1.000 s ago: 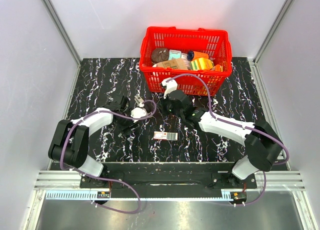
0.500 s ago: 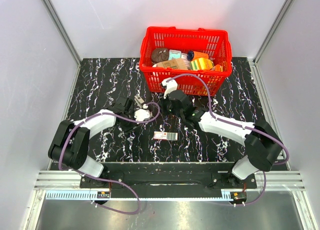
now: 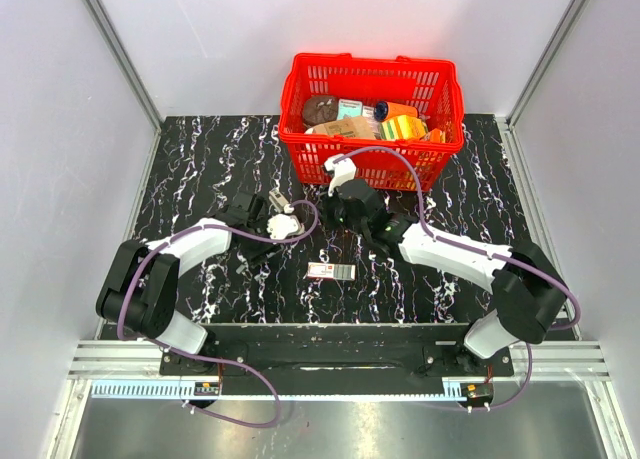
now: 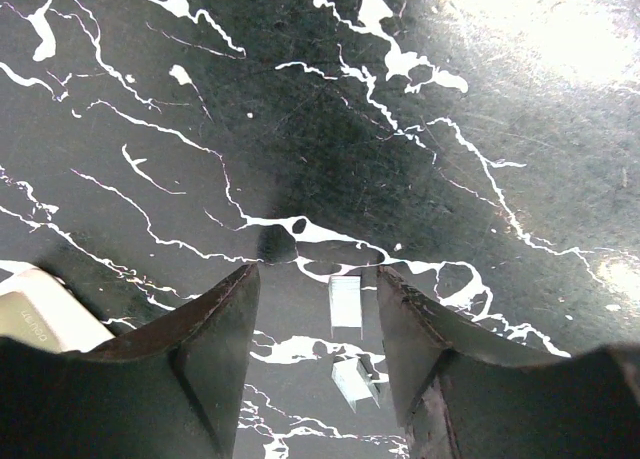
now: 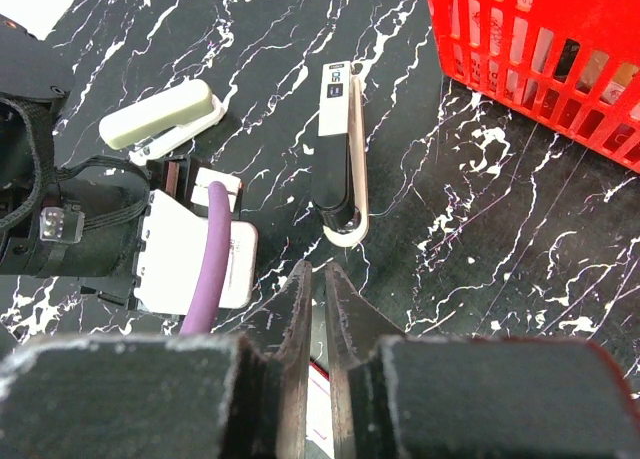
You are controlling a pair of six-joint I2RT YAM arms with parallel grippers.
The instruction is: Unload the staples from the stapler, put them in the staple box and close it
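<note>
Black marbled tabletop (image 3: 200, 159), pale grey walls (image 3: 60, 129)

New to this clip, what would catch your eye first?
A red basket crammed with goods sits at the far middle of the black marbled table. Nearer, a black-and-cream stapler lies on the table, and two short staple strips lie between the open fingers of the left pincer.

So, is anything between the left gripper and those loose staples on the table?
Nothing visible. The left gripper hangs open just above the table, and the two staple strips lie on its bare surface in the gap between the fingers, with nothing over them.
</note>
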